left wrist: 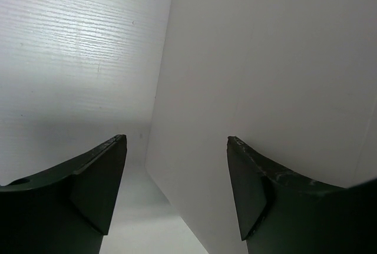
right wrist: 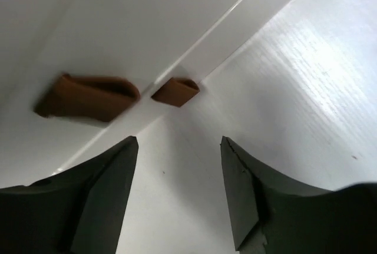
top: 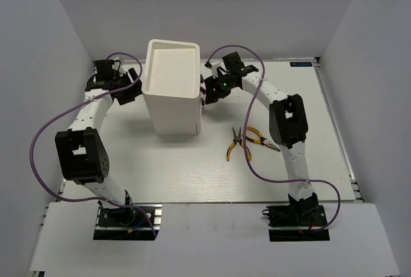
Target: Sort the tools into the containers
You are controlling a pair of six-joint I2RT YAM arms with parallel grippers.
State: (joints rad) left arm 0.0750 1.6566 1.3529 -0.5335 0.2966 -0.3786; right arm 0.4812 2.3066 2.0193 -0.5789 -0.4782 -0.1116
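Observation:
The tall white cabinet (top: 173, 87) stands at the table's back middle. My left gripper (top: 131, 89) is open and empty against its left side; the left wrist view shows my open gripper (left wrist: 177, 142) facing the plain white cabinet wall (left wrist: 265, 77). My right gripper (top: 209, 90) is open and empty at its right side; in the right wrist view my gripper (right wrist: 179, 142) sits just below a brown knob (right wrist: 88, 96) and a smaller brown piece (right wrist: 175, 91) across an edge line. Two yellow-handled pliers (top: 234, 143) (top: 260, 139) lie on the table. No screwdrivers are in view.
The pliers lie right of centre, in front of the right arm's elbow (top: 287, 119). White walls enclose the table on the left, back and right. The left arm's cable (top: 45, 135) loops out to the left.

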